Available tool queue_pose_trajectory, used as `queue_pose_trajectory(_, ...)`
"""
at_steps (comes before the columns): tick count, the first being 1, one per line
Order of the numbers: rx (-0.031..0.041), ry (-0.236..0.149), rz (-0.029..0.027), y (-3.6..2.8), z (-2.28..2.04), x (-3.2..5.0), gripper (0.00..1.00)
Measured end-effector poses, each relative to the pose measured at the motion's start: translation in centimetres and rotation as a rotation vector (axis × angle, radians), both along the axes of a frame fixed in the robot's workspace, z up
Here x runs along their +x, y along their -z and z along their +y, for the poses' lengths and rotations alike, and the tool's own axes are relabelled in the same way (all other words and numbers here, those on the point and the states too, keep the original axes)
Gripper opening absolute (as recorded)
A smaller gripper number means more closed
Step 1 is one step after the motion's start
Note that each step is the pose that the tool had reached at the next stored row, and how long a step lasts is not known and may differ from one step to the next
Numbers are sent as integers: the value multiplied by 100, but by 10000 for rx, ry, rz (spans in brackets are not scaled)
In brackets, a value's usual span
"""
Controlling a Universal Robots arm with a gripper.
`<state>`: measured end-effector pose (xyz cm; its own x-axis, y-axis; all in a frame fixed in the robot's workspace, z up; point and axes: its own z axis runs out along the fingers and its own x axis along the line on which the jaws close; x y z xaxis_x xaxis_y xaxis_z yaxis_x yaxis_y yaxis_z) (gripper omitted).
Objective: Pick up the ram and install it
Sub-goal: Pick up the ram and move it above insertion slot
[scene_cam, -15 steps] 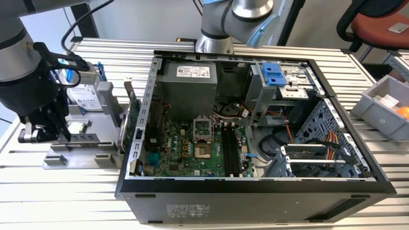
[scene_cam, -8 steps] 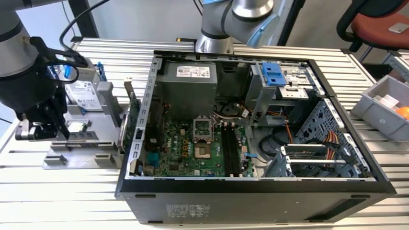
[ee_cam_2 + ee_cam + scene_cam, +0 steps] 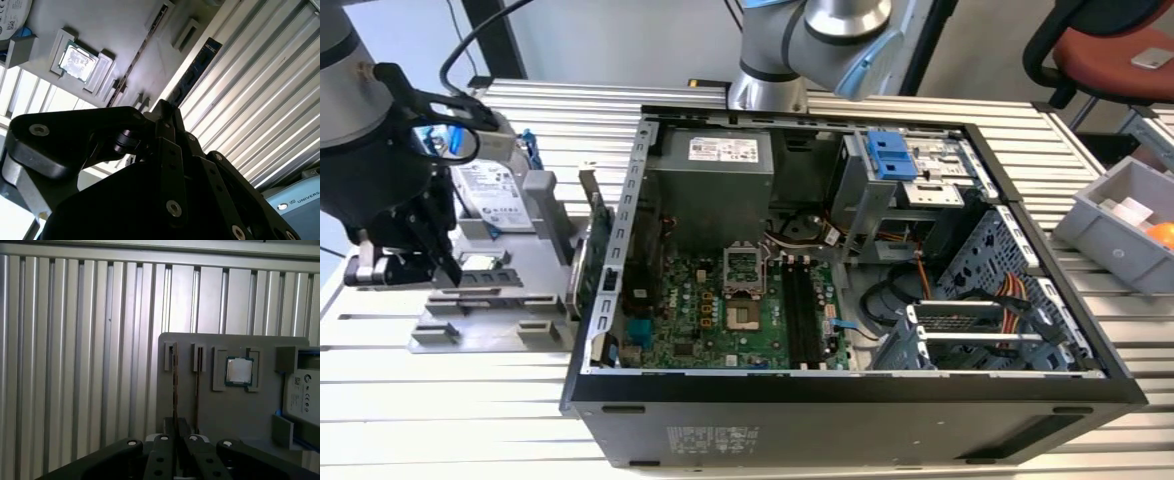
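I have the gripper (image 3: 176,429) pinched onto the near end of the ram (image 3: 196,70), a thin dark-blue stick standing on edge in the outermost slot of a grey holder plate (image 3: 220,412) on the ribbed aluminium table (image 3: 75,365). Its pale label (image 3: 212,48) is too fine for me to read, like the white-stickered hard drive (image 3: 304,390) past the square, metal-capped processor (image 3: 239,371).

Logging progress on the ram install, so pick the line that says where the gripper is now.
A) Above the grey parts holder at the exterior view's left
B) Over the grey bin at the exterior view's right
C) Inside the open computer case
A: in the exterior view the gripper hangs just above the grey parts holder at that view's left.
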<state>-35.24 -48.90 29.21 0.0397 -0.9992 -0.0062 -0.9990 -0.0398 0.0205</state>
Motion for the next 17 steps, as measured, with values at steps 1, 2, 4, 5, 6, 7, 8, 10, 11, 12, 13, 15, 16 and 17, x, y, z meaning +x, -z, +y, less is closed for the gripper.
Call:
queue_pose_trajectory(1, -1, 0, 1, -15, 0, 0, 0)
queue_pose_trajectory(2, 0, 0, 0, -27, 0, 0, 0)
queue_pose_trajectory(4, -1, -1, 1, -49, 0, 0, 0)
queue_pose_trajectory(5, -1, -3, 1, -61, 0, 0, 0)
queue_pose_trajectory(6, -1, -6, 1, -73, 0, 0, 0)
queue_pose_trajectory(7, 0, -7, 0, -84, 1, 0, 0)
queue_pose_trajectory(8, -1, -6, -1, -94, 1, 0, 0)
queue_pose_trajectory(10, 0, -6, -2, -109, 1, -1, 0)
queue_pose_trajectory(11, 1, -6, -3, -113, 1, -1, 0)
queue_pose_trajectory(12, 0, -6, -2, -120, 1, -1, 0)
queue_pose_trajectory(13, -1, -6, -2, -127, 1, -1, 0)
queue_pose_trajectory(15, 1, -6, -6, -136, 1, -1, 0)
queue_pose_trajectory(16, 1, -6, -11, -139, 1, -2, 0)
queue_pose_trajectory(17, 0, -6, -14, -143, 1, -1, 0)
